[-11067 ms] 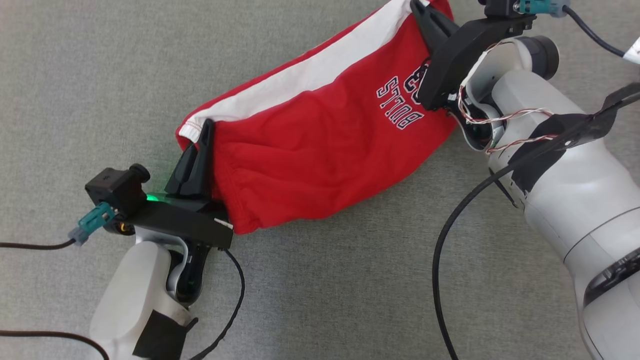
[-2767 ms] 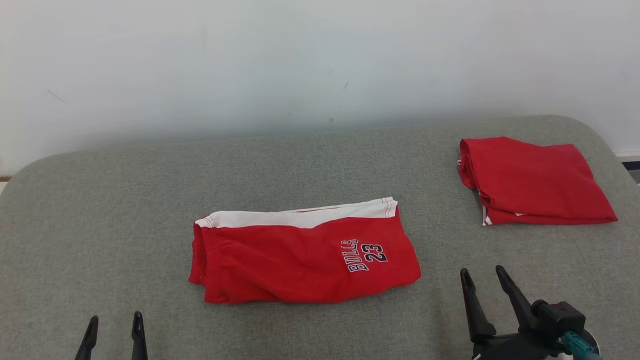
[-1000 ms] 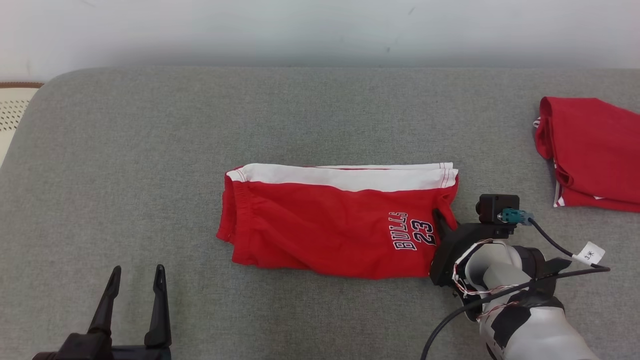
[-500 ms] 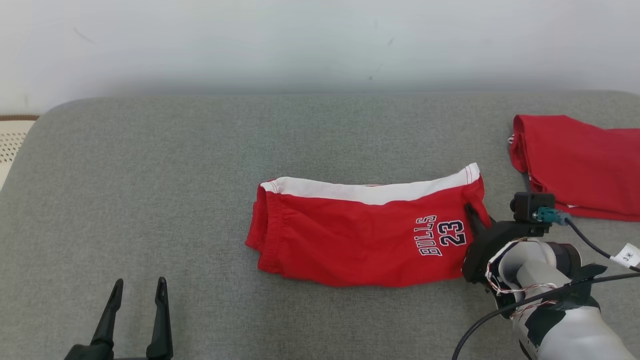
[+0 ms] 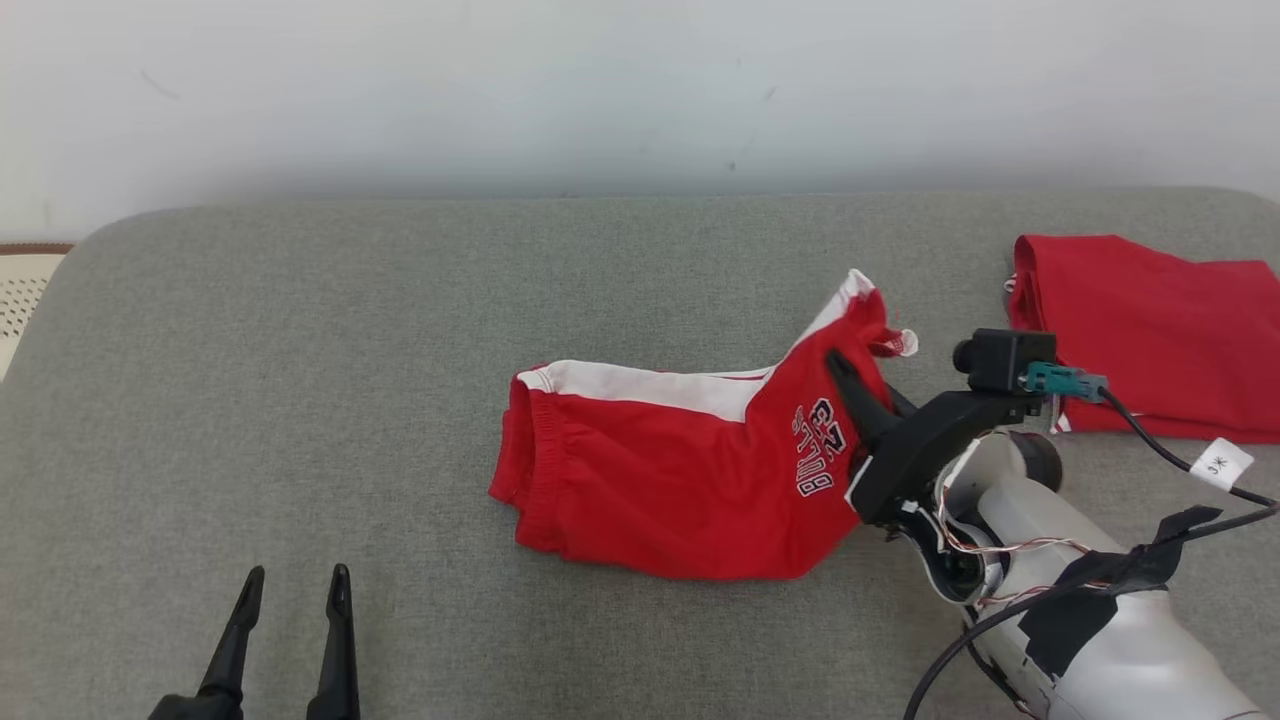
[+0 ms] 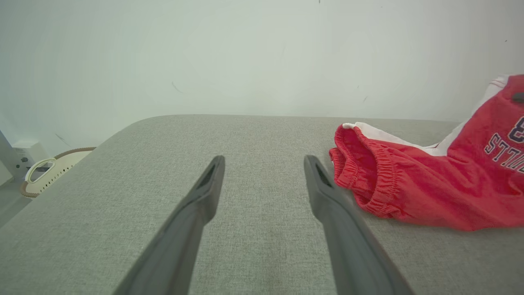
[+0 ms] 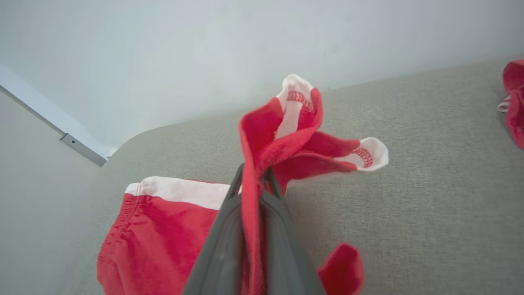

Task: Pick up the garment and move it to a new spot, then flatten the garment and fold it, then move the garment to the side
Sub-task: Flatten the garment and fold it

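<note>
I see the left gripper (image 5: 297, 572) at the near edge of the table (image 5: 300, 350), toward the left near corner. Its fingers stand wide apart and hold nothing. In the left wrist view the left gripper (image 6: 264, 157) points across bare grey cloth, with the waistband end of the shorts (image 6: 409, 192) just to its right, not touching.

The right gripper (image 5: 835, 362) reaches in from the right near corner. Its fingers are closed on the hem end of the shorts (image 5: 650, 470). In the right wrist view the right gripper (image 7: 254, 169) pinches a bunched red fold, and two white-trimmed hem corners stick out past the fingertips.

The shorts (image 7: 163, 229) lie at the middle of the table, slightly toward the right edge. The waistband end rests flat on the table. The hem end is held up off it, so the printed lettering stands tilted beside the fingers. The white stripe runs along the far side.

A folded garment (image 5: 1150, 330), also red, lies at the right edge, toward the far corner, apart from the shorts. A pale wall (image 5: 600, 90) stands behind the far edge.
</note>
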`<state>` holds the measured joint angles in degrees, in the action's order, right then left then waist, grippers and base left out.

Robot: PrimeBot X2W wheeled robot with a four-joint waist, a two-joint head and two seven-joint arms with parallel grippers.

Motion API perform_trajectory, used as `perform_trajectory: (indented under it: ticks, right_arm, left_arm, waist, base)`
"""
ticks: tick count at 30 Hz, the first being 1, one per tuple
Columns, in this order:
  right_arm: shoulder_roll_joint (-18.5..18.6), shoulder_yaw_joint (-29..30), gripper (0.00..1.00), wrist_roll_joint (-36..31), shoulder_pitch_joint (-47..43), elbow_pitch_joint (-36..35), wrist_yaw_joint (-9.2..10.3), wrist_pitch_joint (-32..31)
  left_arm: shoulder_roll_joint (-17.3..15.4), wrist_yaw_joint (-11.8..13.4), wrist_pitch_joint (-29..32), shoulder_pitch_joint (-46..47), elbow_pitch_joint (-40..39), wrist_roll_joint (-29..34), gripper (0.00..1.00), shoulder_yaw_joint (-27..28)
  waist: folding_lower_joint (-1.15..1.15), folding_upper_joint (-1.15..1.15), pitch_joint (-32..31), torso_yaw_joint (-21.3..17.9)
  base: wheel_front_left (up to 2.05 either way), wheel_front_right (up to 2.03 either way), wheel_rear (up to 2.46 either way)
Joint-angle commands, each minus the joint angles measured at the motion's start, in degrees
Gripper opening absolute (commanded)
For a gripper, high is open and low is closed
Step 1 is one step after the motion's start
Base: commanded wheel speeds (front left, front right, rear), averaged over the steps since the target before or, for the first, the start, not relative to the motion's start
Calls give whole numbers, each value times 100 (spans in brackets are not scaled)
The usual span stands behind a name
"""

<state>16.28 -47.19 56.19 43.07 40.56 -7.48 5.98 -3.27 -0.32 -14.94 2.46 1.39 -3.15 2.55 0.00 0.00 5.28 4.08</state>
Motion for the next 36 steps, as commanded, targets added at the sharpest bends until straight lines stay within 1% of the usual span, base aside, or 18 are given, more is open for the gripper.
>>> perform_trajectory:
  ticks: [1, 7, 11, 14, 18, 24, 30, 36]
  right_arm:
    - [35, -66, 0, 119, -34, -134, -3, -29]
    - [-6, -374, 0, 638, 74, -618, -3, -223]
    - [-90, -534, 0, 730, 152, -638, -3, -227]
    - [-225, -669, 0, 801, 259, -565, -3, -214]
    - [-425, -862, 0, 864, 399, -336, -3, -206]
    - [-745, -1089, 0, 969, 612, 208, -3, -192]
    - [-938, -1299, 0, 1020, 801, 723, -3, -73]
    - [-1041, -1437, 0, 1142, 945, 1115, -3, 52]
  left_arm:
    - [-2, 4, -22, 14, 23, -25, 100, -7]
    - [11, -39, -22, 96, 79, -58, 100, -107]
    - [17, -37, -22, 105, 93, -79, 100, -172]
    - [23, -29, -22, 140, 113, -96, 100, -247]
    - [27, -43, -22, 221, 157, -134, 100, -343]
    - [29, -38, -22, 346, 233, -193, 100, -530]
    - [32, -30, -22, 460, 309, -297, 100, -710]
    - [33, 30, -22, 557, 362, -369, 100, -933]
  waist:
    - [0, 0, 13, 30]
    - [0, 0, 26, 185]
    - [0, 0, 33, 268]
    - [0, 0, 59, 362]
    - [0, 0, 111, 487]
    - [0, 0, 216, 710]
    - [0, 0, 317, 955]
    - [0, 0, 397, 1147]
  base:
    - [0, 0, 0]
    - [0, 0, 0]
    - [0, 0, 0]
    - [0, 0, 0]
    - [0, 0, 0]
    - [0, 0, 0]
    - [0, 0, 0]
    - [0, 0, 0]
